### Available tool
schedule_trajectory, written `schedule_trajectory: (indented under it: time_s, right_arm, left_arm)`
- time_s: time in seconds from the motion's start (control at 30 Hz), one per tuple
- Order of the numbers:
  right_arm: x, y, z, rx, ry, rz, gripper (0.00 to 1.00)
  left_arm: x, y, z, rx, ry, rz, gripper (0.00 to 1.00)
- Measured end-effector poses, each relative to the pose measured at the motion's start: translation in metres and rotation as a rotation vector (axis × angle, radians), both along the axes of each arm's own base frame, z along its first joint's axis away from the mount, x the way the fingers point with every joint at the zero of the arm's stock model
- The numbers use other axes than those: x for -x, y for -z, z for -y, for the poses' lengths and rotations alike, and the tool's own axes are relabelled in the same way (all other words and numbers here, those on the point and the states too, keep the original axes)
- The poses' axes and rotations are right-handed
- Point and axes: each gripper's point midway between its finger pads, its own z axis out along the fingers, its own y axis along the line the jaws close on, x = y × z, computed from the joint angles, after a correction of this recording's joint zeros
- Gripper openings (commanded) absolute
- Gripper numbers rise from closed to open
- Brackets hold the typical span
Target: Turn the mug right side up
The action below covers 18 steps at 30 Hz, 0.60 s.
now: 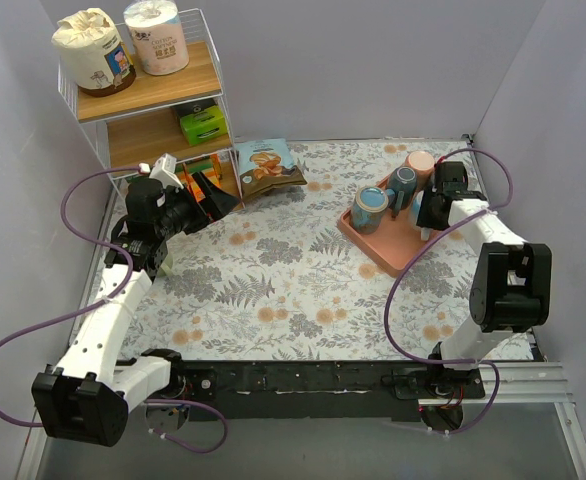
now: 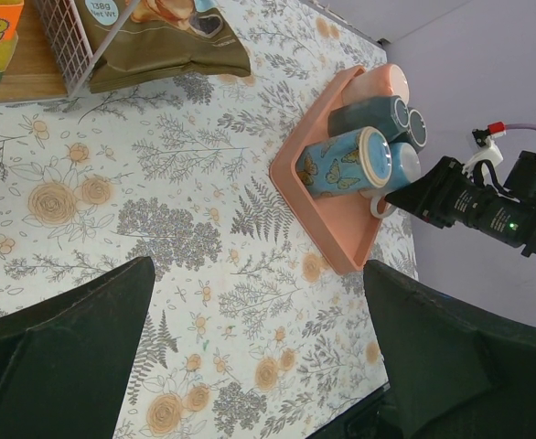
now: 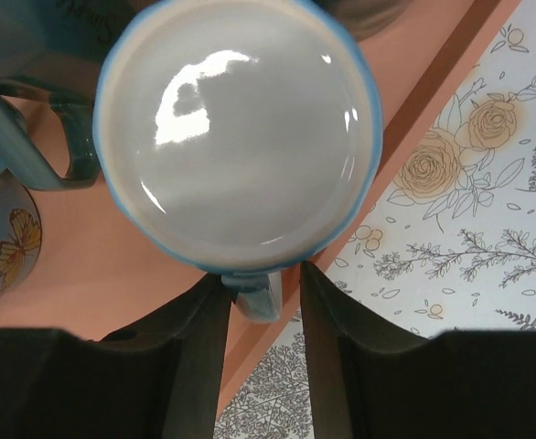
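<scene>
Straddling the handle [image 3: 254,297] of the mug [image 3: 236,128], the right fingers [image 3: 199,357] stand slightly parted, a sliver of gap on one side, likely because the handle offers the surest hold for flipping it. The mug sits seemingly base-up on the tray [image 3: 112,265] by the far right corner of the table [image 1: 273,290]. The left fingers [image 2: 67,347] hang wide open near the far left corner, out of the way. I count five mugs, one tray, two paper rolls [image 1: 155,35] on one shelf [image 1: 153,90]

From above the near edge, the top external view covers the whole worktop [image 1: 273,290]. The left wrist view faces the far right corner, sharing the tray [image 2: 318,224] with the right wrist's close downward view.
</scene>
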Motion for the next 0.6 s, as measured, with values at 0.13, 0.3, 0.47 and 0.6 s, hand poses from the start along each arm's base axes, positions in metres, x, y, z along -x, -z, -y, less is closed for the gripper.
schedule_trajectory:
  time_s: [0.13, 0.3, 0.47, 0.6]
  right_arm:
    - [-0.0040, 0.0011, 0.0003, 0.008, -0.015, 0.001, 0.40]
    - [-0.0056, 0.0034, 0.0000, 0.015, -0.036, -0.001, 0.34]
    - [-0.0081, 0.0028, -0.0001, 0.024, -0.055, 0.006, 0.14]
    - [-0.0081, 0.0027, 0.0006, 0.029, -0.063, 0.006, 0.01]
  left_arm:
    - [-0.0007, 0.0016, 0.0003, -0.001, 0.001, -0.005, 0.98]
    - [-0.0008, 0.0017, 0.0003, -0.001, 0.001, -0.005, 0.98]
    - [-0.0008, 0.0017, 0.0004, -0.001, 0.001, -0.005, 0.98]
    - [-0.0006, 0.0017, 0.0007, 0.001, 0.003, -0.006, 0.98]
